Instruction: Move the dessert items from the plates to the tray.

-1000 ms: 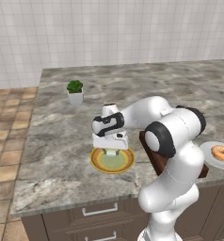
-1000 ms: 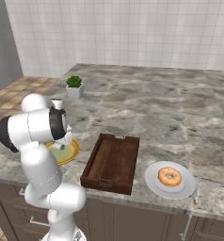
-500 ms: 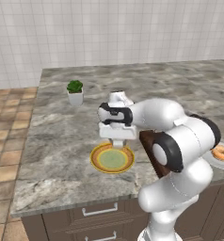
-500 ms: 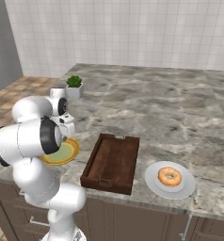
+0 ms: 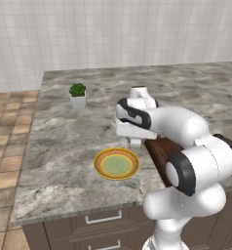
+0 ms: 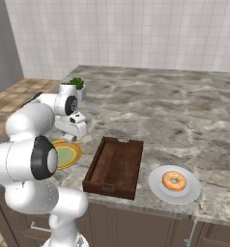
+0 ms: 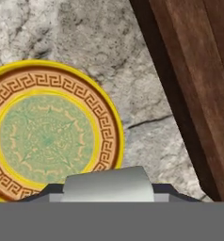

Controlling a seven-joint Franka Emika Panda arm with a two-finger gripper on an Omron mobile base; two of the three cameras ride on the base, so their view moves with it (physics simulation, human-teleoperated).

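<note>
The grey marble counter (image 6: 184, 111) carries everything. The dark wooden tray (image 6: 114, 166) lies near the front edge, about midway along it. The white plate (image 6: 158, 185) sits just beside the tray toward the front right corner and bears the glazed donut (image 6: 174, 181). The yellow-rimmed plate (image 5: 116, 163) with its green centre rests near the front edge on the tray's other side, close to it but apart. A small potted plant (image 5: 78, 95) stands farther back, toward the left edge. The gripper (image 5: 135, 142) hangs above the counter between the yellow-rimmed plate and the tray, pinching a small pale cube (image 7: 108, 183) between its fingertips.
</note>
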